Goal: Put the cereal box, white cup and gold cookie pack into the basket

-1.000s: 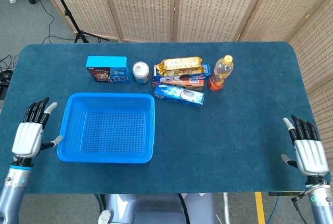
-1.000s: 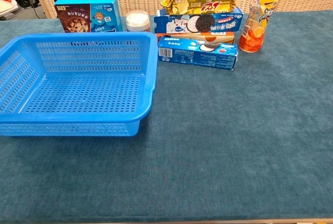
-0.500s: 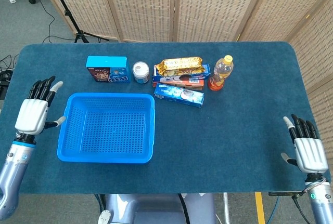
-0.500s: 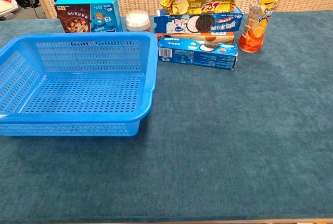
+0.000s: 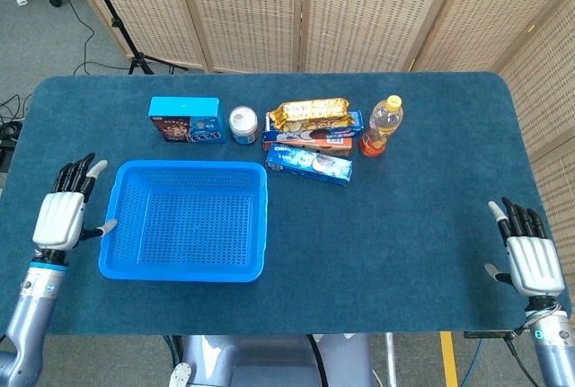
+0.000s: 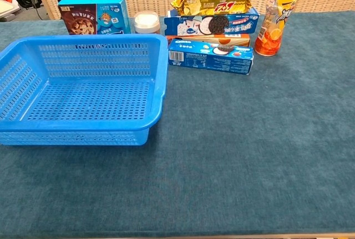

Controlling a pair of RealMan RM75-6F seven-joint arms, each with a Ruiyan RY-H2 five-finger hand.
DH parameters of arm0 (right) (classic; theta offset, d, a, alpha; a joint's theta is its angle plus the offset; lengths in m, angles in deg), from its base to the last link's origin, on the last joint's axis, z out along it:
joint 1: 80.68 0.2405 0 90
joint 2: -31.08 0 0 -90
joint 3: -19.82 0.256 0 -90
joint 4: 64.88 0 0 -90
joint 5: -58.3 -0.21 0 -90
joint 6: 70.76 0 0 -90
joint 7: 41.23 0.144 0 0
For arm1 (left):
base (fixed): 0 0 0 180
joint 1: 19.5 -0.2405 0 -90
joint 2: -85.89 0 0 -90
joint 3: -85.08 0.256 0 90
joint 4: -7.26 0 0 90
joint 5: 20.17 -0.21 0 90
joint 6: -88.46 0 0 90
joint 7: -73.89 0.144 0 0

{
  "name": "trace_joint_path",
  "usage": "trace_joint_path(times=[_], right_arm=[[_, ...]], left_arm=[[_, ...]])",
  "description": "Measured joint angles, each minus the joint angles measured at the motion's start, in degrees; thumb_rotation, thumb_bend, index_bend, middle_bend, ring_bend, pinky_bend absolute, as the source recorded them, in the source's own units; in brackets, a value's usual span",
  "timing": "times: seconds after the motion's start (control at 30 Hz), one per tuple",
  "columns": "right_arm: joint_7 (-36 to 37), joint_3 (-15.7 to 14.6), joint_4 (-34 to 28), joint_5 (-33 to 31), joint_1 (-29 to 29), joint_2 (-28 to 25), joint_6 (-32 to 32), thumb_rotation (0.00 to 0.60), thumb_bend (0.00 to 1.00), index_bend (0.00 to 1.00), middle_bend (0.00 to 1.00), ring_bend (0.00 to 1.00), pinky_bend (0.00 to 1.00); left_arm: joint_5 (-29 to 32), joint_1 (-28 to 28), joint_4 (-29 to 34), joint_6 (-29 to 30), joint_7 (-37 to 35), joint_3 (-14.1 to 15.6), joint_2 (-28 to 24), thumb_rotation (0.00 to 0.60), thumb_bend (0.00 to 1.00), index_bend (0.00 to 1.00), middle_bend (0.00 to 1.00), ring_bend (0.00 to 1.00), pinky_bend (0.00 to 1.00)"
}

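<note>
While both arms sat at the near corners of the blue-covered table [image 5: 431, 180], the left hand [image 5: 61, 216] was just beside the left wall of the basket [image 5: 115, 189], fingers spread and pointing away from the robot, holding nothing; whether its thumb touched the basket's rim could not be told. The right hand [image 5: 528, 257] lay well apart from everything at the near right edge, fingers also apart and empty. Neither hand appeared in the chest view. The blue basket [image 6: 161, 72] had nothing in it. Behind it, along the far side, stood the cereal box [image 5: 186, 119], upright on its long edge, and just right of it the white cup [image 5: 243, 124]. Further right, the gold cookie pack [image 5: 310, 114] rested on top of a blue cookie box [image 6: 216, 24], which in turn sat on an orange box [image 6: 236, 40] mostly hidden underneath. A long blue-and-white box [image 5: 309, 164] lay flat in front of that stack, near the basket's far right corner. An orange drink bottle [image 5: 382, 126] stood upright at the right end of the row.
</note>
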Motion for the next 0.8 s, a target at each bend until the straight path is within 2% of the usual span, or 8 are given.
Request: trace_joint_path(times=[0.13, 0.33, 0.43, 0.63, 0.8], right_arm=[[-0.3, 0.0, -0.1, -0.2, 0.1, 0.1, 0.1, 0.6, 0.16, 0.0, 0.0, 0.0, 0.04], [0.0, 0.3, 0.4, -1.1, 0.4, 0.3, 1.0, 0.6, 0.16, 0.0, 0.0, 0.0, 0.05], [0.6, 0.5, 0.9, -1.8, 0.5, 0.4, 1.6, 0.6, 0.16, 0.0, 0.0, 0.0, 0.05], [2.5, 1.0, 2.3, -3.5, 0.7, 0.5, 3.1, 0.6, 0.16, 0.0, 0.0, 0.0, 0.04], [4.1, 1.2, 3.6, -4.4, 1.1, 0.6, 4.9, 0.6, 0.16, 0.0, 0.0, 0.0, 0.04]], left_arm=[[0.4, 1.4, -0.4, -2.0, 0.9, -0.6, -0.9, 0.6, 0.15, 0.08, 0.0, 0.0, 0.04], [2.1, 5.6, 0.3, -7.7, 1.4, -3.5, -4.7, 0.6, 0.15, 0.09, 0.0, 0.0, 0.04], [4.1, 8.2, 0.5, -12.6, 0.3, -5.1, -6.6, 0.6, 0.15, 0.1, 0.0, 0.0, 0.04], [10.5, 15.2, -1.2, -26.8, -1.6, -7.9, -9.6, 0.6, 0.16, 0.11, 0.0, 0.0, 0.04], [16.4, 23.9, -7.9, -37.5, -0.3, -9.3, -9.3, 0.6, 0.16, 0.12, 0.0, 0.0, 0.04]])
